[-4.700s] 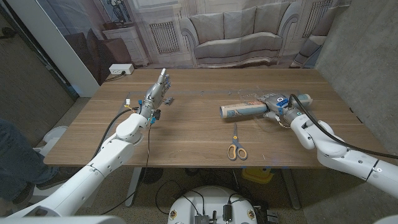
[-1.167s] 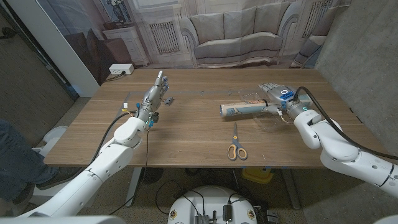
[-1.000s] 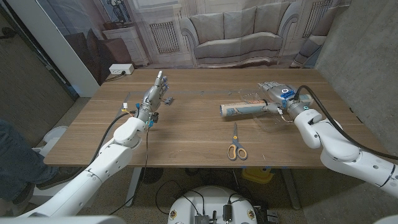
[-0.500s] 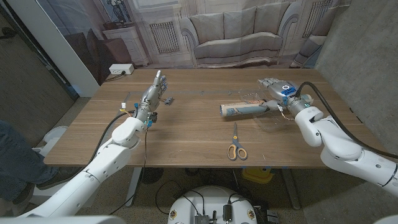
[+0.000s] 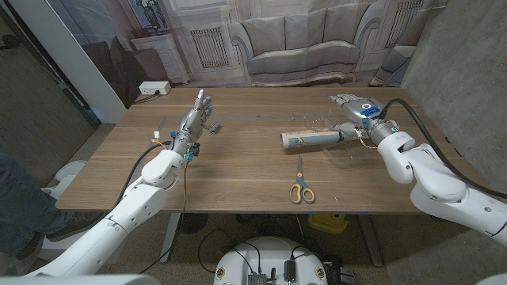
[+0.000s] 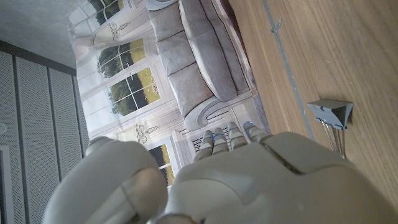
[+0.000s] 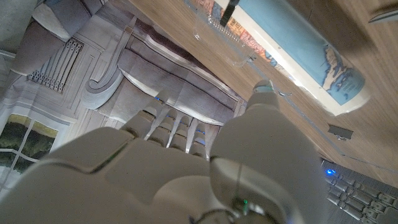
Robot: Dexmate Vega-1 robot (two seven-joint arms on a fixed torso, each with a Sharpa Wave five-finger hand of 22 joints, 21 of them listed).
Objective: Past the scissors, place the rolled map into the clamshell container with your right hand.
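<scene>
The wooden table (image 5: 238, 170) carries everything. The rolled map (image 5: 310, 138) lies on its side in a clear clamshell container (image 5: 321, 128), just beyond the scissors (image 5: 300, 183). The right robot hand (image 5: 354, 108) hovers over the right part of the map, fingers spread apart, holding nothing. The left robot hand (image 5: 194, 123) stands well to the left of the map, fingers straight and empty, pointing toward the back of the table, with a small binder clip (image 6: 331, 114) to its right.
</scene>
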